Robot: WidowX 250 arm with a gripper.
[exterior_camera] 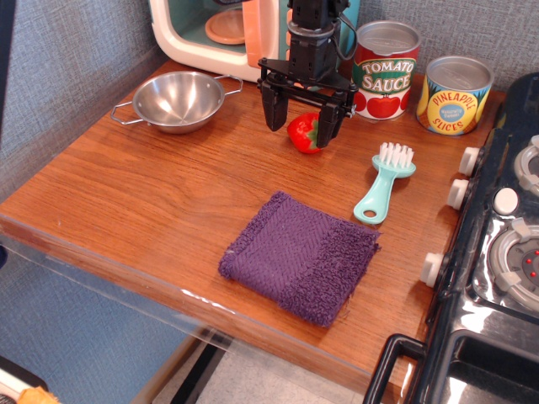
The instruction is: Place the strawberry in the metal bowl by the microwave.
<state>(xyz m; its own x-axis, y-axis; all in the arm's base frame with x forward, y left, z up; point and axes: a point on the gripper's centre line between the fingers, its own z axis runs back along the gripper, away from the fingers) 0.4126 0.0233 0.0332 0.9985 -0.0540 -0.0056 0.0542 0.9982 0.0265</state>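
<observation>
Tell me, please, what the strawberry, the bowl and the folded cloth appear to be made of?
The strawberry looks like glossy red plastic, judging by its shine. The metal bowl seems to be polished steel, since it mirrors its surroundings. The purple cloth appears to be matte terry fabric, with a looped, fuzzy weave.

Layout on the worktop [152, 202]: microwave [244, 38] at the rear; metal bowl [178, 101] in front of it, to the left. Strawberry [303, 133] right of the bowl, between the spread fingers [275, 109] of the gripper [301, 118]. Two cans [385, 70] [455, 95] rear right; brush [383, 182] before them; cloth [299, 255] nearest the front edge.
</observation>
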